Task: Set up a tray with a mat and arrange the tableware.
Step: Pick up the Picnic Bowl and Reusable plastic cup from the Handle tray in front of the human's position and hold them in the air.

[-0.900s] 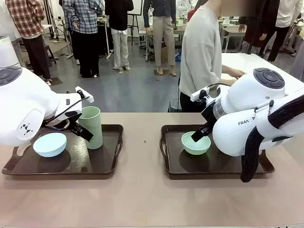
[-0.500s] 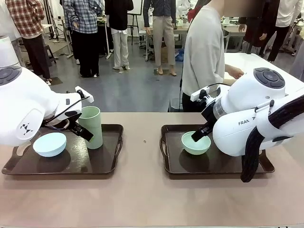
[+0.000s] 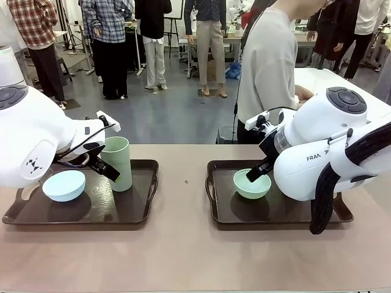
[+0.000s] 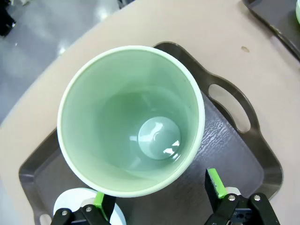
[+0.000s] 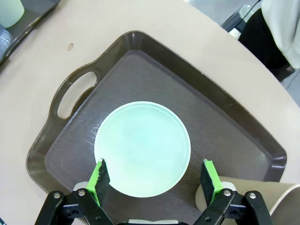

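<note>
On the left brown tray (image 3: 137, 210) stand a pale blue bowl (image 3: 64, 185) and an upright light green cup (image 3: 116, 162). My left gripper (image 3: 101, 163) hangs open beside that cup (image 4: 131, 119), its green pads (image 4: 213, 180) below the level of the rim without touching it. The right tray (image 3: 223, 210) holds a mint green bowl (image 3: 252, 183). My right gripper (image 5: 153, 165) is open just above this bowl (image 5: 143, 147), one finger on each side. A tan cup (image 5: 281, 206) shows at the lower right corner. Both trays have a dark woodgrain mat (image 5: 140, 75) inside.
A person (image 3: 266, 67) in a pale sweater stands at the far side, turned toward another white table (image 3: 324, 79) at the right. Bare tan tabletop (image 3: 183, 244) lies between and in front of the trays. Several people stand farther back.
The person at the far side has leaned a little to the right. Both arms, the cups and the bowls have stayed where they were.
</note>
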Controlling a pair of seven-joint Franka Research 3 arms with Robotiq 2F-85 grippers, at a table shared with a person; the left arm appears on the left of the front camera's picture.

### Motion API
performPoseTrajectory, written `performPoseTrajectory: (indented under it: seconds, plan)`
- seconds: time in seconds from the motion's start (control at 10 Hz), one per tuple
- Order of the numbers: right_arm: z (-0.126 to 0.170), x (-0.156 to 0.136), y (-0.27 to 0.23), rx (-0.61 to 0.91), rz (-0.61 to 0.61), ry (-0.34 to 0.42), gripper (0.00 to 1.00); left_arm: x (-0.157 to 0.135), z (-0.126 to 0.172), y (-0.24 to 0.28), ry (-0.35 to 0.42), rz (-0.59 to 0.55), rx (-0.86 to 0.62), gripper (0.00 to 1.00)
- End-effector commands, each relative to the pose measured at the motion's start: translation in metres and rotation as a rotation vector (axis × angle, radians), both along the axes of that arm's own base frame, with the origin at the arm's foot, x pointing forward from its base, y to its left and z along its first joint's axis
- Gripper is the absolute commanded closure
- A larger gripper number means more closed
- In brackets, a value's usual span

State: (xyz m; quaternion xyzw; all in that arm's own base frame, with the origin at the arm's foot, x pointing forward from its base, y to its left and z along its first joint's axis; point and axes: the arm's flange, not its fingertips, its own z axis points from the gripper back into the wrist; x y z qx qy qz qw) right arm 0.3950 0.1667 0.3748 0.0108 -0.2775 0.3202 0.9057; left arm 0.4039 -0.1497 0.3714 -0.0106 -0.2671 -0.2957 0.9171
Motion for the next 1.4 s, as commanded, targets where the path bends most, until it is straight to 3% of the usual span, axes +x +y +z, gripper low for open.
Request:
performPoseTrajectory:
  seconds: [0.0,0.4,0.5,0.6,0.7,0.8,1.0,1.2,1.3]
  plan:
    - [0.0,0.0,0.0,0.0,0.0,0.0,0.0,0.0,0.0,0.0,0.0,0.0,0.0,0.0]
    - [0.0,0.0,0.0,0.0,0.0,0.0,0.0,0.0,0.0,0.0,0.0,0.0,0.0,0.0]
    - [0.005,-0.007,0.002,-0.02,0.006,0.033,0.0,0.0,0.0,0.0,0.0,0.0,0.0,0.0]
    - [0.013,-0.014,0.007,-0.023,-0.07,0.083,0.0,-0.011,0.012,0.005,0.013,0.025,0.013,0.0]
    - [0.026,-0.032,0.012,-0.025,-0.1,0.126,0.0,-0.028,0.023,0.01,0.081,0.064,-0.012,0.0]
    - [0.042,-0.054,0.016,-0.047,-0.105,0.17,0.0,-0.045,0.035,0.013,0.088,0.127,-0.013,0.0]
    - [0.073,-0.108,0.009,-0.044,-0.113,0.261,0.0,-0.086,0.055,0.019,0.174,0.147,-0.01,0.0]
    - [0.074,-0.155,-0.019,-0.164,-0.184,0.299,0.0,-0.129,0.067,0.024,0.281,0.14,-0.043,0.0]
    - [0.063,-0.167,-0.028,-0.168,-0.205,0.345,0.0,-0.142,0.069,0.026,0.293,0.146,-0.052,0.0]
